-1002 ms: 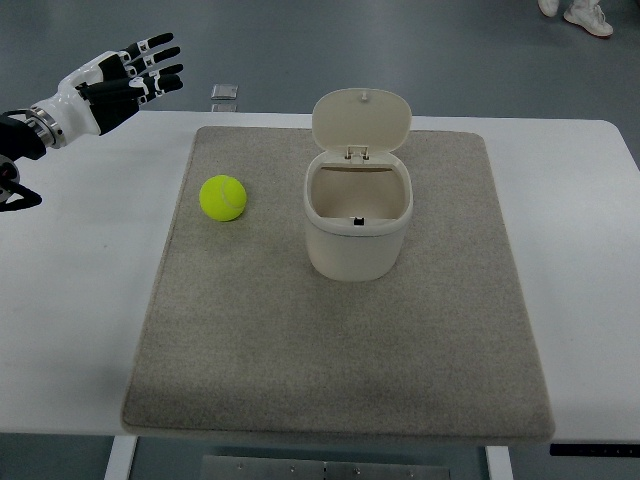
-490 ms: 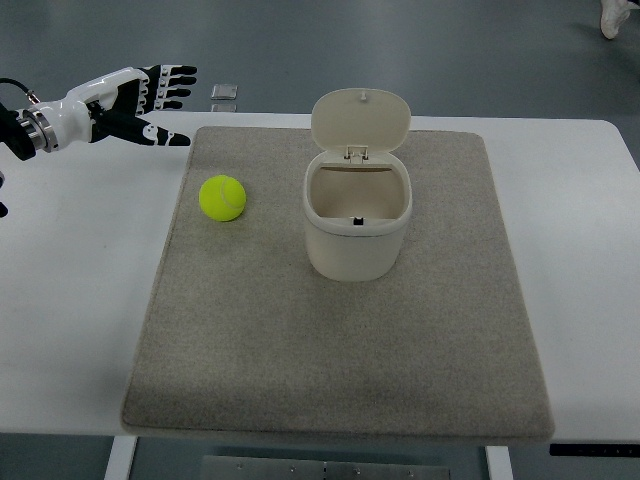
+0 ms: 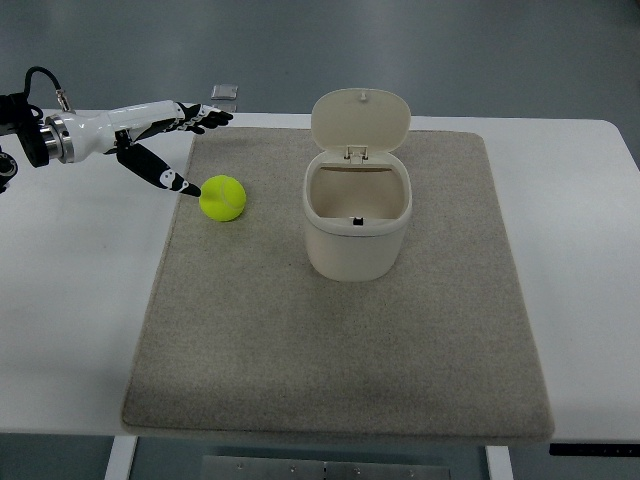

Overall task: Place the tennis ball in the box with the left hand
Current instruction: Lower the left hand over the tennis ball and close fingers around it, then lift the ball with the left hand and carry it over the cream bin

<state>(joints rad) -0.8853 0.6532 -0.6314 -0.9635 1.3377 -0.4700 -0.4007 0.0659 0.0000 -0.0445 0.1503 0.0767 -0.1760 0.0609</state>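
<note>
Your tennis ball (image 3: 223, 197) sat on the gray mat (image 3: 340, 340), near the mat's left side and toward the far end. It was bright yellow-green and nothing held it. Your left hand (image 3: 165, 138) was just beside the ball, on its left. The hand was open, with the long fingers (image 3: 200, 117) stretched out flat above the ball's far side, pointing to the right. The thumb (image 3: 160, 172) reached down and to the right, and its tip was right at the ball's left edge; you could not tell from this view if it really touched. The white arm (image 3: 85, 132) came in from the left edge, over the white table (image 3: 70, 300). To the right of the ball, apart from it, stood the cream box (image 3: 357, 225), near the middle of the mat. Its lid (image 3: 361, 120) was flipped up at the back, so the box was open on top, and the inside looked bare. A small gray square thing (image 3: 225, 92) lay on the floor past the far edge of the table, behind the hand.
</note>
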